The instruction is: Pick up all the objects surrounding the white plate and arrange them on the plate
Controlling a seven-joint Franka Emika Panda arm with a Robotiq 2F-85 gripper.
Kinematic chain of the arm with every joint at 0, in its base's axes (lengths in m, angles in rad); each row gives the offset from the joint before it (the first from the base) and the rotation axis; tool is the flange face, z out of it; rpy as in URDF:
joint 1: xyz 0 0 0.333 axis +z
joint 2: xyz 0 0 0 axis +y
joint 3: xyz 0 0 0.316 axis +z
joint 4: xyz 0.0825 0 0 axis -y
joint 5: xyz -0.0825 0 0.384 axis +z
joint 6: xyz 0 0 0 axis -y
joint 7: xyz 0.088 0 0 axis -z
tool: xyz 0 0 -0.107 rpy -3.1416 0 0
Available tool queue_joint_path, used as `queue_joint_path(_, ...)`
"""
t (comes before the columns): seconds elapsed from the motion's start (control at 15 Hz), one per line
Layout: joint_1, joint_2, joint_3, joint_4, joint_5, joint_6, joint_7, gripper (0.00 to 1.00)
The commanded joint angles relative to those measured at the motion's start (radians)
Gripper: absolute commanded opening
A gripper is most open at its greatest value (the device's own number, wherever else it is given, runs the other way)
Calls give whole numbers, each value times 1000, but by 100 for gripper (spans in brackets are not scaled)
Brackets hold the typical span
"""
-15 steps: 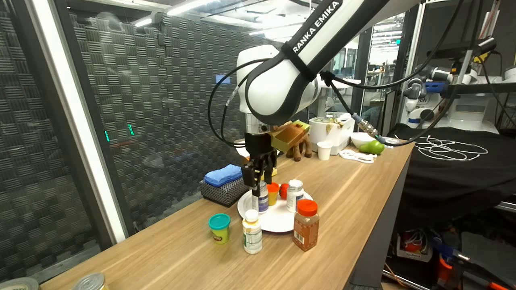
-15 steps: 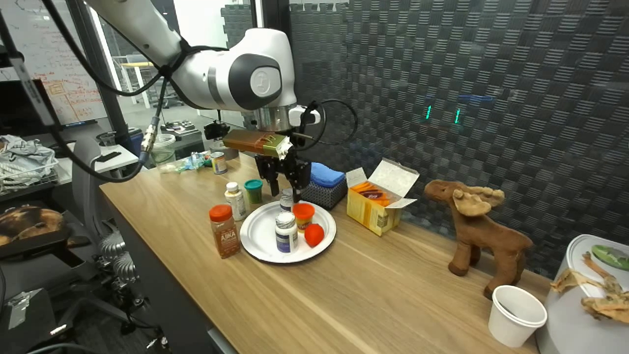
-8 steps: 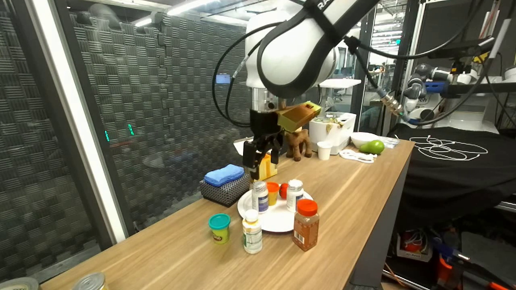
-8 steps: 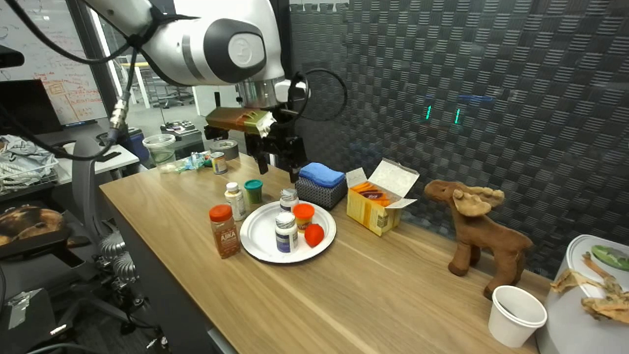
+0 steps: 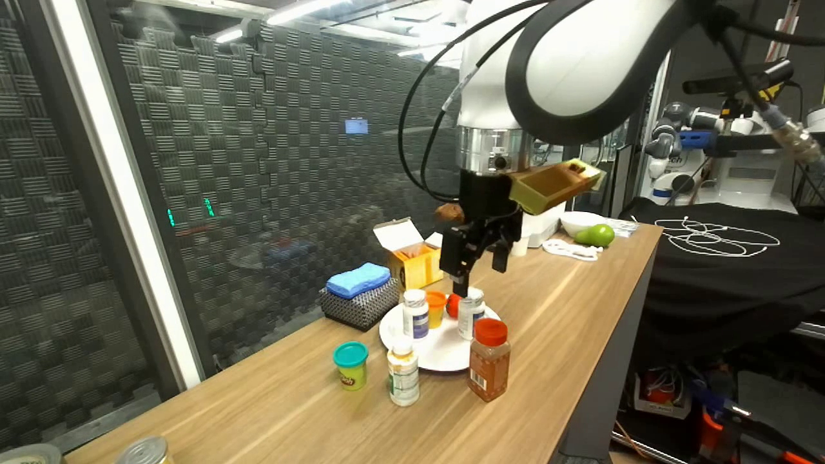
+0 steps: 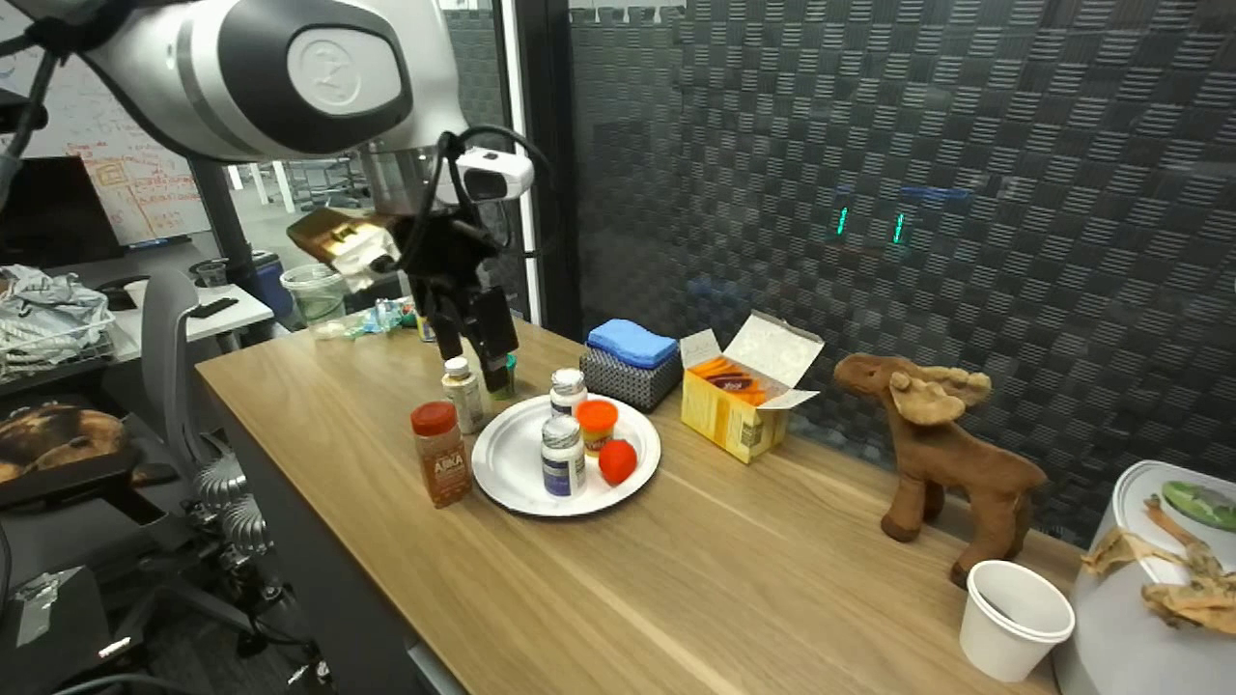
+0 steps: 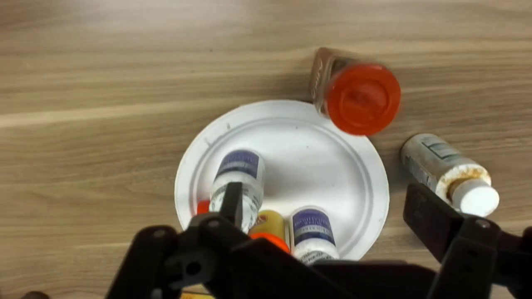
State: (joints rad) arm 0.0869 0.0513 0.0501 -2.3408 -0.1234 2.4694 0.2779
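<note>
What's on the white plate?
A white bottle, a second white bottle, an orange-lidded tub and a round red item. The white plate is directly beneath them.

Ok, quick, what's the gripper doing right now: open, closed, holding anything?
Gripper: open, jaws wide apart, holding nothing.

The plate (image 5: pixel 445 353) lies on the table (image 5: pixel 258 412). In an exterior view it holds, left to right, a bottle (image 5: pixel 416 316), a tub (image 5: pixel 436 312), a ball (image 5: pixel 453 307) and a second bottle (image 5: pixel 469 319), tub and ball farther back. Before it, off the rim, stand, left to right, a second tub (image 5: pixel 351 367), a third bottle (image 5: pixel 404 377) and a jar (image 5: pixel 490 362), the jar nearest the table's right edge. Near the left edge sits a box (image 5: pixel 359 309), a cloth (image 5: pixel 356 281) on top, a carton (image 5: pixel 422 269) behind.
</note>
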Motion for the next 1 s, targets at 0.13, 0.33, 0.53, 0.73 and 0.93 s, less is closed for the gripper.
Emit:
queue_joint_path(0.13,2,-70,19,-124,98,43,7,100)
queue_joint_path(0.33,-1,-53,23,-119,168,53,-31,100)
queue_joint_path(0.53,-1,-36,26,-103,232,35,-67,100)
queue_joint_path(0.73,-1,-19,25,-94,247,16,-67,100)
queue_joint_path(0.93,-1,3,26,-86,250,11,-71,100)
